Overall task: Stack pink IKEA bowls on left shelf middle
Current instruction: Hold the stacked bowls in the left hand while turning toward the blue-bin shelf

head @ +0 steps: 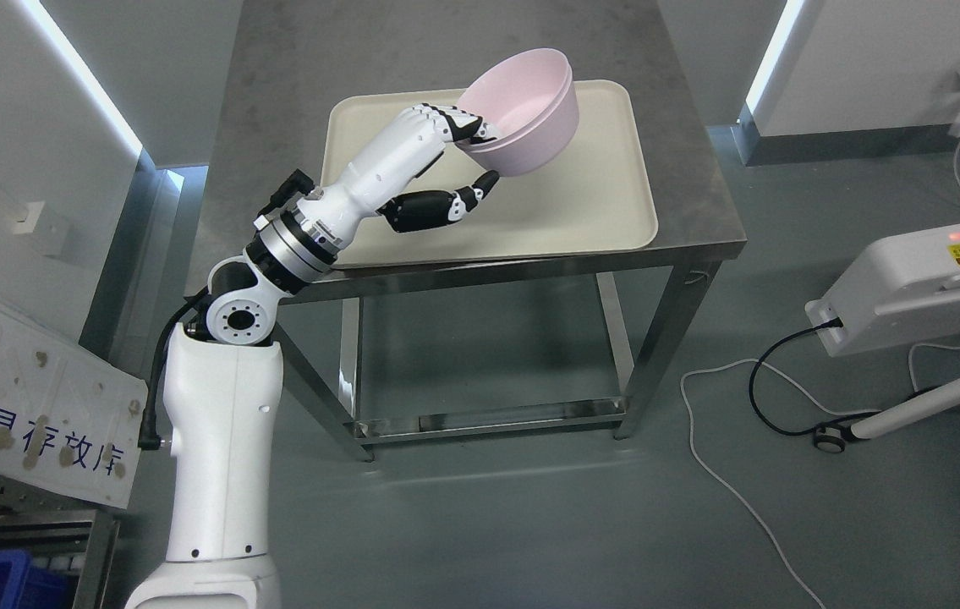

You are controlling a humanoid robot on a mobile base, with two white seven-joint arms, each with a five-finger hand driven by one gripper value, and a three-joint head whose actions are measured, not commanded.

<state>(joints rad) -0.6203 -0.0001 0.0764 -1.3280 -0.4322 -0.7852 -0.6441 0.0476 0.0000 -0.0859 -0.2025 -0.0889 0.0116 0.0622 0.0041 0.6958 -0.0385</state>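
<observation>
Centrally, a steel table fills the upper middle of the frame, bearing a cream tray. Above the tray's upper part, the left hand grips a tilted pink bowl by its near rim, fingers inside and thumb beneath.

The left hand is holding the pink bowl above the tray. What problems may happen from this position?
1. The left hand pinches only the rim of the pink bowl, fingers inside and thumb under it; the tilted bowl may slip or rotate out.
2. If it drops, it may hit the beige tray and roll off the steel table.
3. It may be two nested bowls, as a double rim seems visible; the lower one might separate.
</observation>
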